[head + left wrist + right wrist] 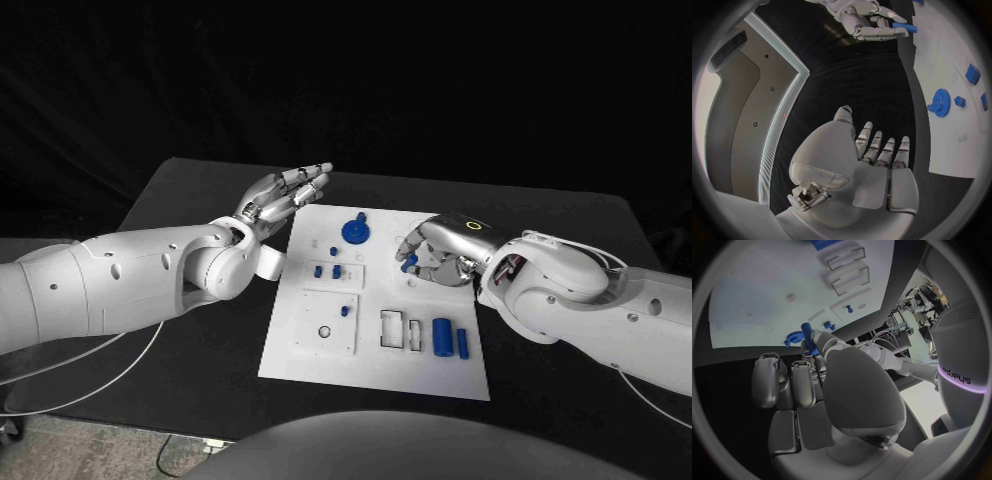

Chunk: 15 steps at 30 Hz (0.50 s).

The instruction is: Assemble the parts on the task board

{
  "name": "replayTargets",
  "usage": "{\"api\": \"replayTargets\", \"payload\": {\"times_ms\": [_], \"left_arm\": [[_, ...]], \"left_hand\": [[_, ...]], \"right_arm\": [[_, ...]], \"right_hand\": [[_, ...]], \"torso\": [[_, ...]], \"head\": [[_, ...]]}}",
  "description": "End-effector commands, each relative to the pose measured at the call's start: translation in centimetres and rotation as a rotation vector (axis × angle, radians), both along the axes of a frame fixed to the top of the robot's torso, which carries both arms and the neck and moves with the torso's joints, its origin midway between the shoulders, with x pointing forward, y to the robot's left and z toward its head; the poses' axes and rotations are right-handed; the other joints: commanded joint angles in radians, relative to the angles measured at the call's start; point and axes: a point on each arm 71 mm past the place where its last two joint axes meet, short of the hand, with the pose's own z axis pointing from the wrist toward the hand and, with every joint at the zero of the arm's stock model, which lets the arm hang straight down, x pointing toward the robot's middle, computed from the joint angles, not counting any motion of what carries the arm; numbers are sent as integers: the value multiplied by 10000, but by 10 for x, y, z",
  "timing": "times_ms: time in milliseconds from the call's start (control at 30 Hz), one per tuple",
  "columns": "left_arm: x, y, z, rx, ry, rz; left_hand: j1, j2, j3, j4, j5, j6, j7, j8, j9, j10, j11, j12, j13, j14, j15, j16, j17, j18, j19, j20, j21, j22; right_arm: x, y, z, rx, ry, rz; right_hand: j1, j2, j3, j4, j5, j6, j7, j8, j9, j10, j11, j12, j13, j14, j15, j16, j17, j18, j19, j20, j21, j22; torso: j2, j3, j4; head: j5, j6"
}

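Task board, parts and both hands, listed for you from its near edge outward.
Nearest you, two blue cylinders lie by the board's near right corner; mid-board, your right hand pinches a blue peg; beyond, a blue gear rests near the far edge; your left hand hovers off the far left corner, fingers extended, holding nothing.

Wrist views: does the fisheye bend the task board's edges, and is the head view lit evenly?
Left wrist view: the white task board has a curved edge. Right wrist view: its edge bows too. Head view: the board is bright with straight edges, and the black table fades into a dark background.
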Motion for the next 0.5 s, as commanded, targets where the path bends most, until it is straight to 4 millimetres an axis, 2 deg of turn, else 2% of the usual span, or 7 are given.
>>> {"api": "replayTargets", "payload": {"times_ms": [33, 167, 333, 500], "left_arm": [[0, -4, 0, -96, 6, -281], [0, -5, 0, -110, 33, -325], [0, -7, -1, -129, 57, -367], [0, -10, -2, -147, 83, -401]], "left_hand": [[124, 6, -60, 5, 68, 158, 8, 52, 18, 81, -5, 49, 16, 64, 19, 69, 18, -63, 89, -10, 72, 40], [183, 28, -54, 2, 92, 350, 56, 101, 37, 115, 28, 105, 22, 131, 46, 130, 28, -71, 200, -13, 116, 161], [239, 49, -41, -2, 112, 455, 87, 133, 46, 147, 52, 156, 28, 189, 66, 184, 37, -73, 279, -15, 146, 226], [284, 63, -28, -7, 137, 507, 105, 151, 50, 167, 67, 191, 32, 226, 73, 219, 43, -77, 321, -16, 160, 253]], "right_arm": [[-8, 13, 4, -28, 1, 436], [-16, 34, 5, -198, 151, 1006], [-23, 59, 0, -358, 241, 1572], [-31, 89, -11, -558, 323, 2170]], "right_hand": [[-151, 5, 61, -17, -102, 88, -2, -3, 18, 578, -474, -51, 68, 4, -70, -19, -28, 4, 1, -55, 52, 1723], [-205, 20, 101, -39, -265, 108, -11, -35, 35, 632, -487, -95, 70, -41, -79, -89, -131, 18, -36, -65, -13, 1701], [-212, 12, 116, -68, -329, 116, -18, -51, 42, 672, -498, -106, 75, -62, -87, -121, -175, 25, -54, -70, -44, 1691], [-200, -4, 136, -108, -360, 101, -19, -78, 41, 703, -505, -118, 80, -83, -95, -152, -217, 33, -74, -77, -77, 1680]], "torso": [[2, 1, 1], [0, 2, -9], [-10, 1, 15], [-3, 16, 83]], "head": [[9, 0], [28, 0], [24, 0], [-6, 0]]}}
